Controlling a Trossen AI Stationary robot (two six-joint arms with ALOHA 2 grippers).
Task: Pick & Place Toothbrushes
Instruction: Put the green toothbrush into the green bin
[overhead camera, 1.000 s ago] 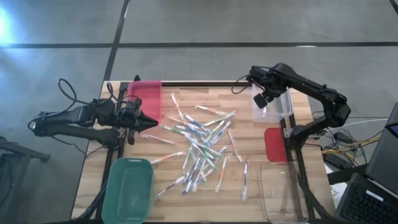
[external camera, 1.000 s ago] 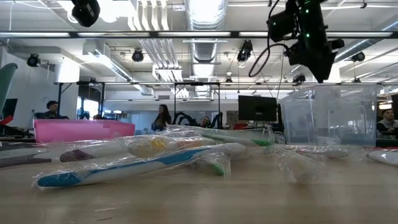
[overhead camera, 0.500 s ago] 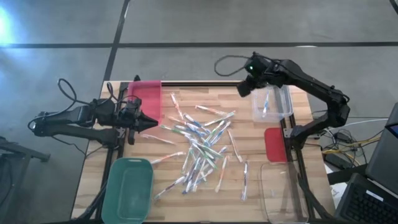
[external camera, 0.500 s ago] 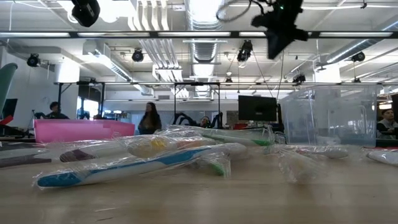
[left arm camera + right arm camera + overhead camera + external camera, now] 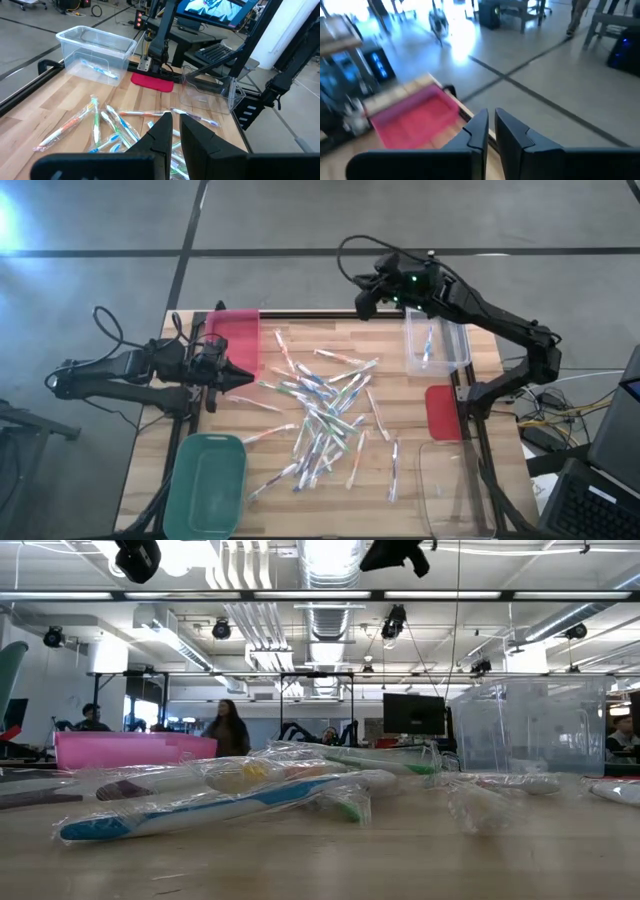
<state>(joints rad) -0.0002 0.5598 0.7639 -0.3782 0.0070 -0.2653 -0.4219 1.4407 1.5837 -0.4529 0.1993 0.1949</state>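
The brushes [image 5: 322, 412] lie heaped mid-table left of the clear bin [image 5: 437, 346], likely light, stiff and slippery in wrappers, best pinched mid-handle; the right gripper [image 5: 364, 298], fingers nearly together and empty, hangs left of the bin.

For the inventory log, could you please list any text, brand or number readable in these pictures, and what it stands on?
None can be read.
Toothbrushes, in clear wrappers: any print is too small and blurred.
Monitor beyond the table: picture only, no legible words.
Pink bin, green bin, clear bin: no labels visible.
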